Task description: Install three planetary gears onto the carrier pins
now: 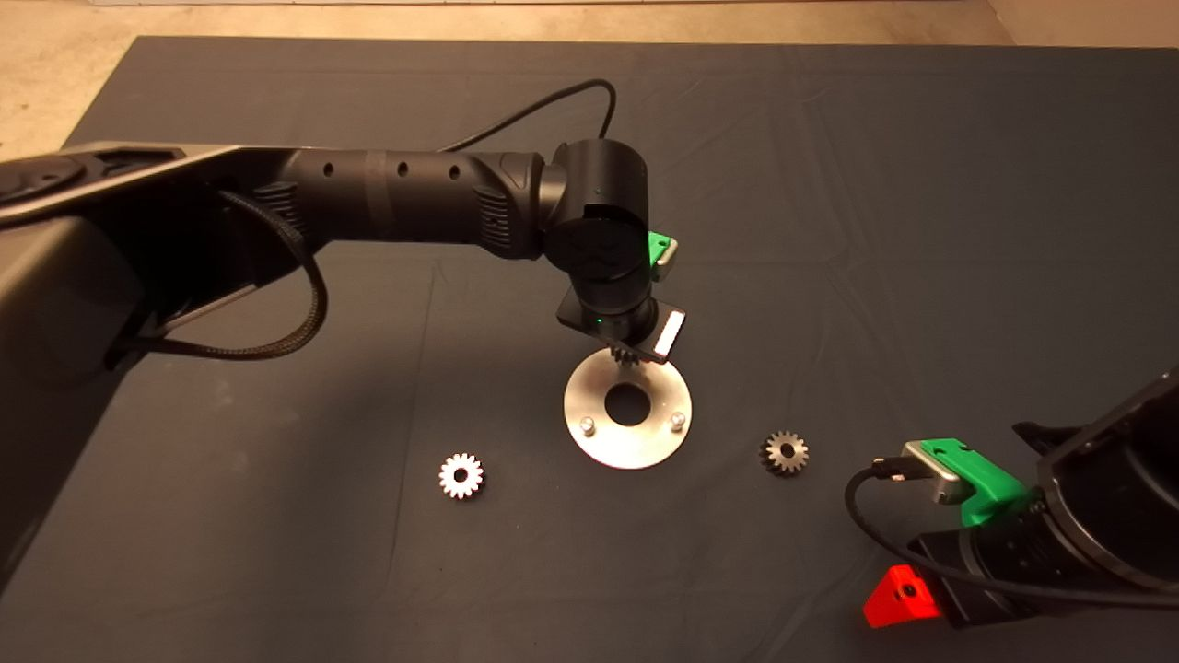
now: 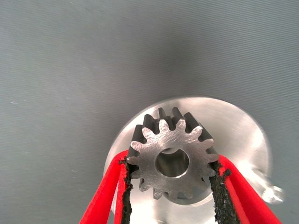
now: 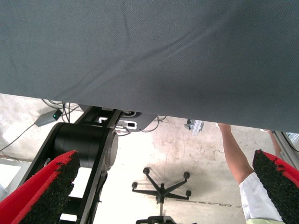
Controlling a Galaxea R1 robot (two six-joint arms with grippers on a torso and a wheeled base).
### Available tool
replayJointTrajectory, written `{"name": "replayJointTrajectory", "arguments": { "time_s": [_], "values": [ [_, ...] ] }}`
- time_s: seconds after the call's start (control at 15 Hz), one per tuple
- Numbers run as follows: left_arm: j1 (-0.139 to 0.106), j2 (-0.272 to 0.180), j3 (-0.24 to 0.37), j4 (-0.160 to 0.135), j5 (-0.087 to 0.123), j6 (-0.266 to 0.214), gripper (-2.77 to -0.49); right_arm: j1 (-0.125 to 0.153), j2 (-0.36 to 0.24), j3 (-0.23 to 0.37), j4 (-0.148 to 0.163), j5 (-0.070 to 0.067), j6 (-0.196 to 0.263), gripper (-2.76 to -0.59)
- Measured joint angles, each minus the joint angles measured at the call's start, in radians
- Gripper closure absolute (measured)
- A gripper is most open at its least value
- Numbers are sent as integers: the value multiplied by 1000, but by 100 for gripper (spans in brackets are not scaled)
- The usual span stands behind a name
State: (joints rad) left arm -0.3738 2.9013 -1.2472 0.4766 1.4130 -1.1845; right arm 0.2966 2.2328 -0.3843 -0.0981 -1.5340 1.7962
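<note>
My left end effector (image 2: 172, 186) is clamped on one planetary gear (image 2: 172, 159), pads against its teeth on both sides, bore facing up. It hangs over the far edge of the round plate (image 1: 636, 437), above where the third pin would sit. Two carrier pins (image 1: 586, 424) stand bare at the near side. Two more gears lie flat on the mat (image 1: 921, 184): one (image 1: 461, 476) left of the plate, one (image 1: 784, 453) right of it. My right end effector (image 3: 163, 182) waits at the lower right, fingers spread wide, empty.
</note>
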Motion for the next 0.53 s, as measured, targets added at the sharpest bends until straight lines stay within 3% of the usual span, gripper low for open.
{"name": "replayJointTrajectory", "arguments": {
  "time_s": [0.13,0.53],
  "values": [
    [0,0,0,19,26,0,-94,-1,0,0,0,0,0,-275],
    [0,1,2,27,33,0,-94,-11,0,0,0,0,0,-275]
  ]
}}
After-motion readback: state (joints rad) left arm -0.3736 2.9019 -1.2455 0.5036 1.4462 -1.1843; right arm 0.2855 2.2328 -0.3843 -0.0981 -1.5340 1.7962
